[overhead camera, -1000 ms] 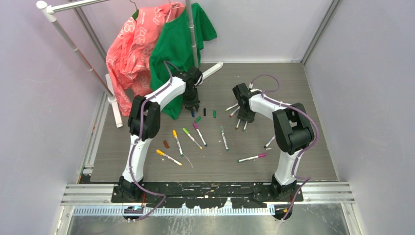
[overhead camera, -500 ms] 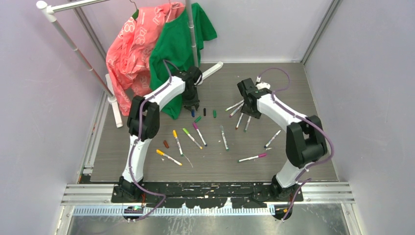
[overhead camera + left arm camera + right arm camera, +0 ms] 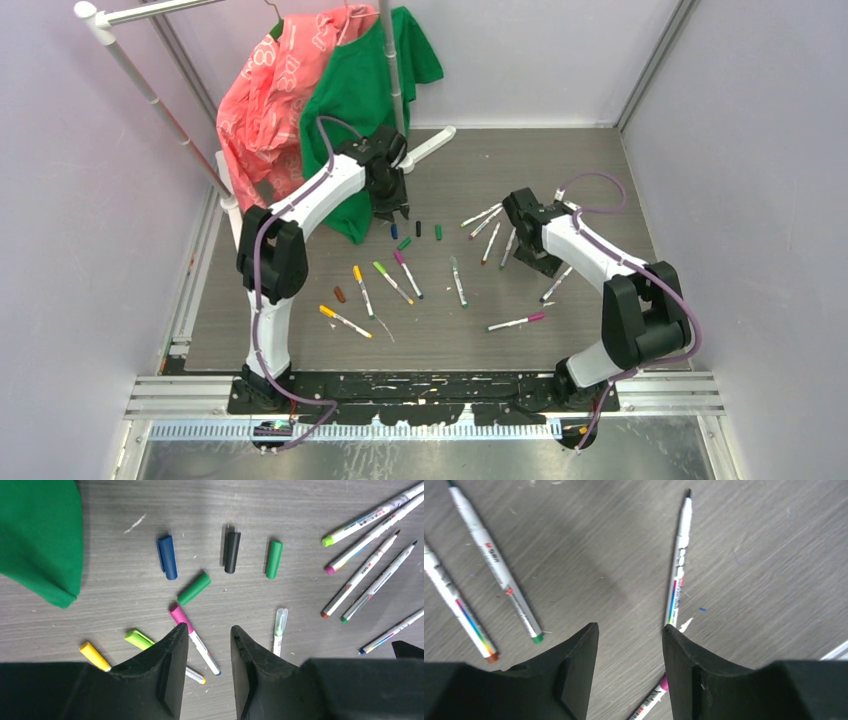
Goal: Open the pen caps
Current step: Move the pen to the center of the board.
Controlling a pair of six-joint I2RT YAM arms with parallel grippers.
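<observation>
The grey wood-grain table (image 3: 440, 345) sits between pale walls. Look toward 11 o'clock from its middle: four loose pen caps (image 3: 231, 551) (blue, black, two green) lie just ahead of your left gripper (image 3: 207, 645), whose jaws stand a little apart with nothing between them. At 3 o'clock your right gripper (image 3: 630, 640) hangs with a wider gap, also empty, among uncapped pens (image 3: 677, 560) lying flat.
</observation>
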